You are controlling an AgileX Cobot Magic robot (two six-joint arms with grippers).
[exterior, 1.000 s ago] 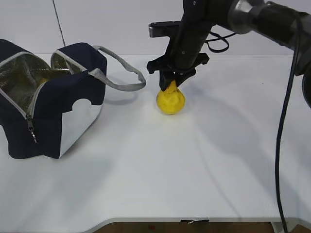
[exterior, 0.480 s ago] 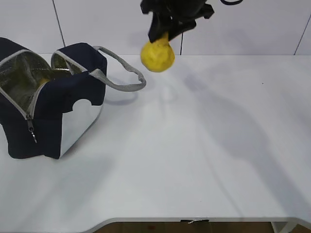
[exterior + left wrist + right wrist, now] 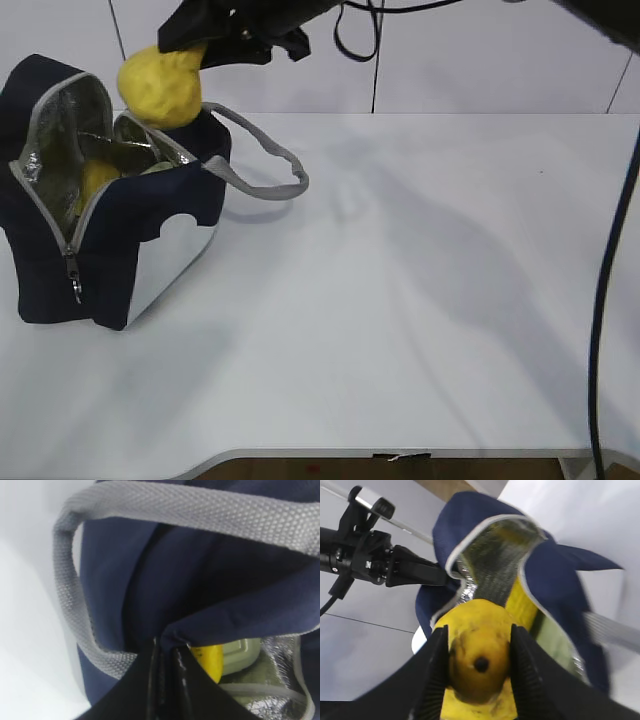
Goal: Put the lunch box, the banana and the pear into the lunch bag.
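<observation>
Exterior view: the right gripper point(image 3: 200, 45) is holding the pear point(image 3: 160, 85) in the air, just above the open top of the lunch bag point(image 3: 110, 240). The banana point(image 3: 92, 180) is lying inside the bag.

Left wrist view: the left gripper point(image 3: 167, 652) is pinching the bag's blue edge point(image 3: 210, 625) tight. The banana point(image 3: 207, 661) and the green lunch box point(image 3: 241, 655) are sitting inside the bag.

Right wrist view: the right gripper point(image 3: 477, 665) is squeezing the pear point(image 3: 479, 662) between its fingers point(image 3: 437, 675), over the bag's point(image 3: 555, 575) shiny opening.
</observation>
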